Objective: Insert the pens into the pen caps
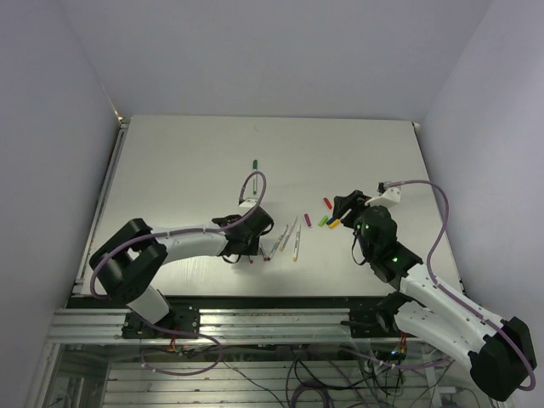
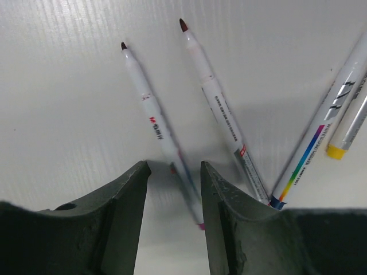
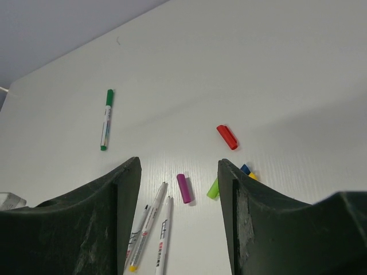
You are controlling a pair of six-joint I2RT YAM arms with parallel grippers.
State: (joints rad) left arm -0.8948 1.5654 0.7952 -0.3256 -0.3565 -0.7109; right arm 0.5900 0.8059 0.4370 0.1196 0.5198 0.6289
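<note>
Several uncapped whitish pens lie fanned at mid-table. My left gripper is open and low over them. In the left wrist view its fingers straddle the magenta-ended pen without touching it; its midpoint is. A red-tipped pen, a blue-ended pen and a yellow-ended pen lie to the right. The red cap, magenta cap, green cap, blue cap and yellow cap lie loose. My right gripper is open and empty above them.
A pen with green at both ends lies alone farther back on the white table; it also shows in the right wrist view. The purple cable of the left arm loops above its wrist. Grey walls enclose the table.
</note>
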